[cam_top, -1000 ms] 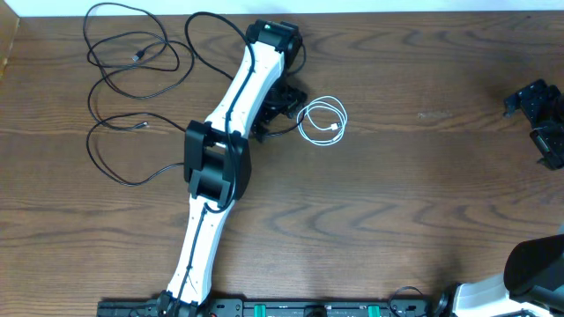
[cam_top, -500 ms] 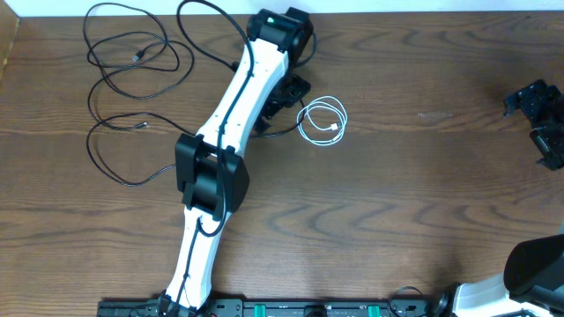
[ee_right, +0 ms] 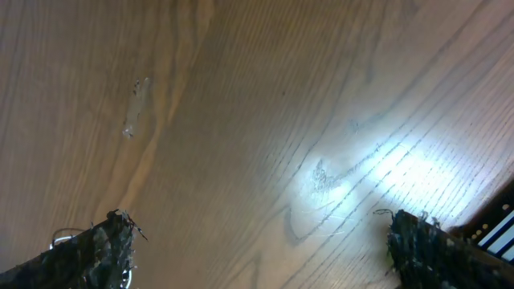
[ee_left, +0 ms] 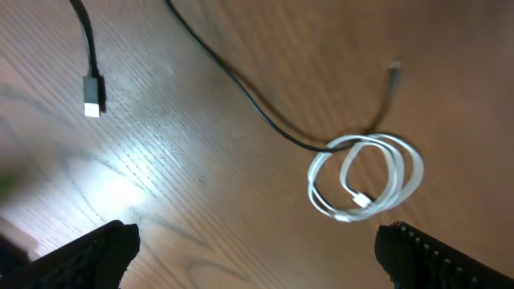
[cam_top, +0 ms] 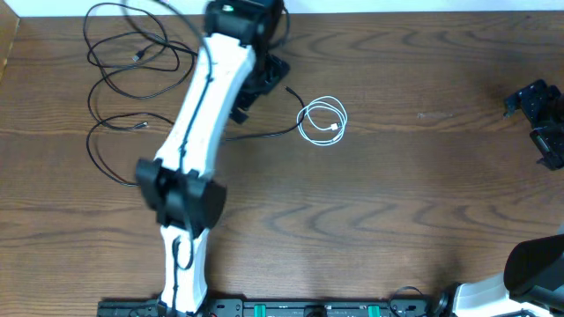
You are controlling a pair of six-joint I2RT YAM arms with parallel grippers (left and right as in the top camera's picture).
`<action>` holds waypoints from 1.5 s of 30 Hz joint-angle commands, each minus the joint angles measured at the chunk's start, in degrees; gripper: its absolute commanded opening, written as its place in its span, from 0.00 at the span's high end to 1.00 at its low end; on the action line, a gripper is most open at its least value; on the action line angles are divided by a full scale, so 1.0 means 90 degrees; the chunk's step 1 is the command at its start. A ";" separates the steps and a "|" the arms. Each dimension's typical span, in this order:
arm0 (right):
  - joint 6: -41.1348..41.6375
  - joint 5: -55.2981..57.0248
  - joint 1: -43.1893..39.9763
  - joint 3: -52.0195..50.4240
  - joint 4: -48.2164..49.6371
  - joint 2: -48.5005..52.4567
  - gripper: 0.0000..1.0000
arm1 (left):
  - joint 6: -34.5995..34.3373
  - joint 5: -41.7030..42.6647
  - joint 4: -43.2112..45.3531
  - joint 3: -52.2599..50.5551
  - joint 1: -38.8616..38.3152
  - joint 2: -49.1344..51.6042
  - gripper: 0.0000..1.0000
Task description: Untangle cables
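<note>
My left gripper (cam_top: 262,88), fingers spread wide and holding nothing, hangs over the worktop (cam_top: 397,202) near its far edge. Beneath it the white cable (ee_left: 365,185) lies coiled, and one black cable (ee_left: 241,88) runs up to the coil; whether over or under it I cannot tell. The other black cable (cam_top: 132,53) loops toward the far left corner. My right gripper (cam_top: 542,123), equally wide and empty, sits at the right edge
</note>
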 commanded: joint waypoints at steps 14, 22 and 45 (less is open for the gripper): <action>0.0073 0.0032 0.0007 -0.0002 -0.0007 -0.0005 0.01 | -0.0262 -0.0194 0.0369 -0.3672 0.0571 -0.3055 0.01; 0.0073 0.0032 0.0007 -0.0002 -0.0007 -0.0005 0.01 | -0.1219 0.1047 0.3410 -0.5343 0.0627 -0.3242 0.01; 0.0073 0.0032 0.0007 -0.0002 -0.0007 -0.0005 0.01 | -0.3096 0.0845 0.5586 -0.5554 0.0075 -0.0566 0.10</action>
